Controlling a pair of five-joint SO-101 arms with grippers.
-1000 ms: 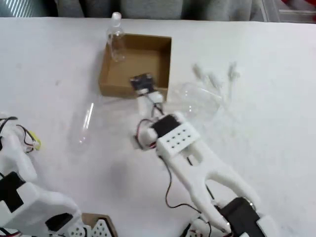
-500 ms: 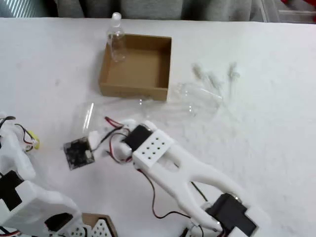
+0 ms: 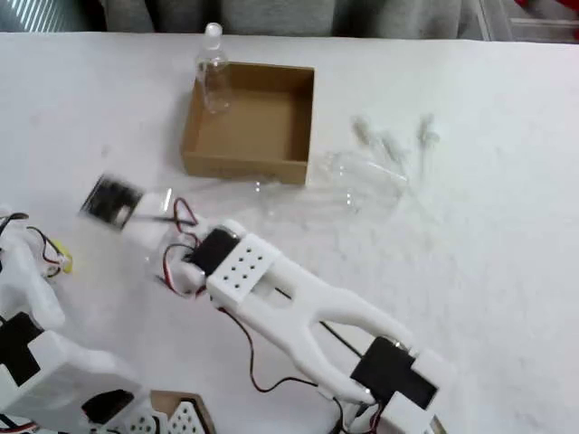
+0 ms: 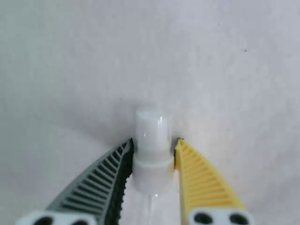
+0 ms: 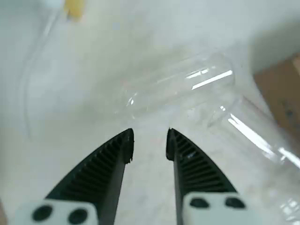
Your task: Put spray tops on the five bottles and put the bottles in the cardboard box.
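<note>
Far left, near edge: the left arm (image 3: 36, 362) is sitting low over the white surface (image 3: 507, 271), and the left hand (image 4: 153, 146) is clamping a white spray top (image 4: 152, 133) between its grey and yellow fingers, the top's tube pointing back toward the wrist. Moving right, the right arm (image 3: 298, 303) is stretching from the near right corner out to the left, and the right hand (image 5: 147, 140) is hovering with its black fingers only narrowly parted, gripping nothing, right over a clear bottle (image 5: 178, 89) that is lying on its side on the surface. A second bottle (image 5: 255, 136) is lying just beside that one, on the box side. Next, the cardboard box (image 3: 249, 167) is sitting toward the far side, open-topped, and a capped bottle (image 3: 213, 68) is standing upright at its far left corner; whether it is inside the wall is hard to tell. Right of the box, another bottle (image 3: 366, 176) is lying on its side near the box's near right corner, and beyond it the loose spray tops (image 3: 425, 134) are lying scattered on the surface, apart from every bottle.
</note>
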